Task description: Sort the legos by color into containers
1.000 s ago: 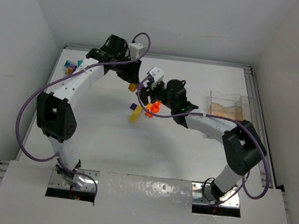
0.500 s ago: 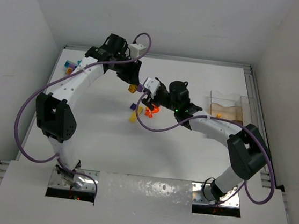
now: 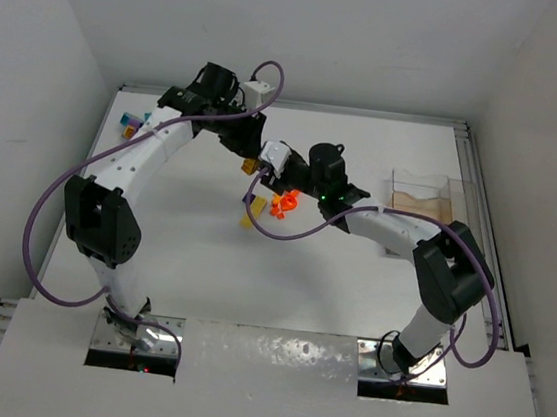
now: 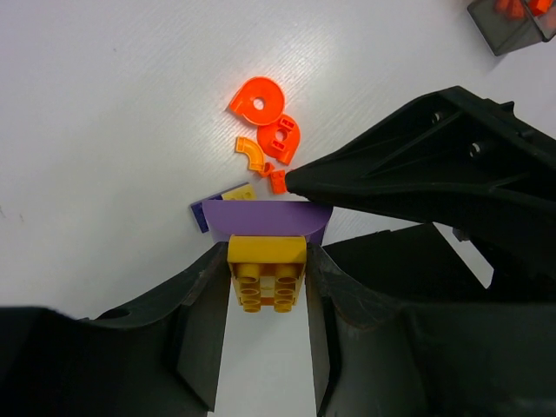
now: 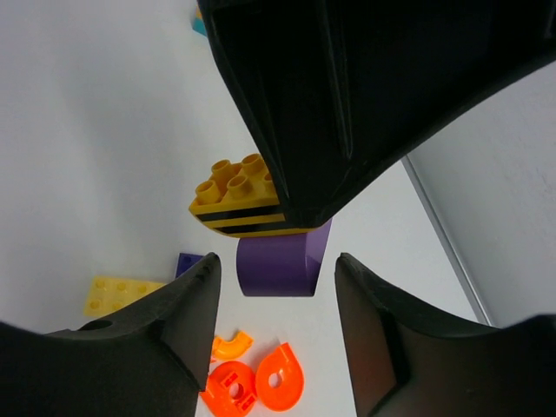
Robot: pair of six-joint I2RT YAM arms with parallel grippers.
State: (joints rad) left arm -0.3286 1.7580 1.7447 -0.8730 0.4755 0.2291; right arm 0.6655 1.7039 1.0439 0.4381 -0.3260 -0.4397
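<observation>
Where the left hand [image 4: 265, 254] closes on it, the yellow brick [image 4: 266, 276] sits clamped between both fingers, studs toward the wrist camera, with a purple piece [image 4: 268, 221] stuck to its far face. Black stripes show on its side in the right wrist view. Just beyond it, loose orange legos [image 4: 261, 102] lie on the white desk [image 3: 349, 297], along with a flat yellow plate [image 5: 117, 295] and a small dark purple piece [image 5: 189, 263]. Right hand [image 5: 276, 265] half open, nothing between its fingers, pointed at the held pair from close by. Well apart, at the desk's right side, stand the containers [image 3: 422, 200]; one bin holds orange pieces. A few stray legos [image 3: 129, 127] rest at the far left corner.
</observation>
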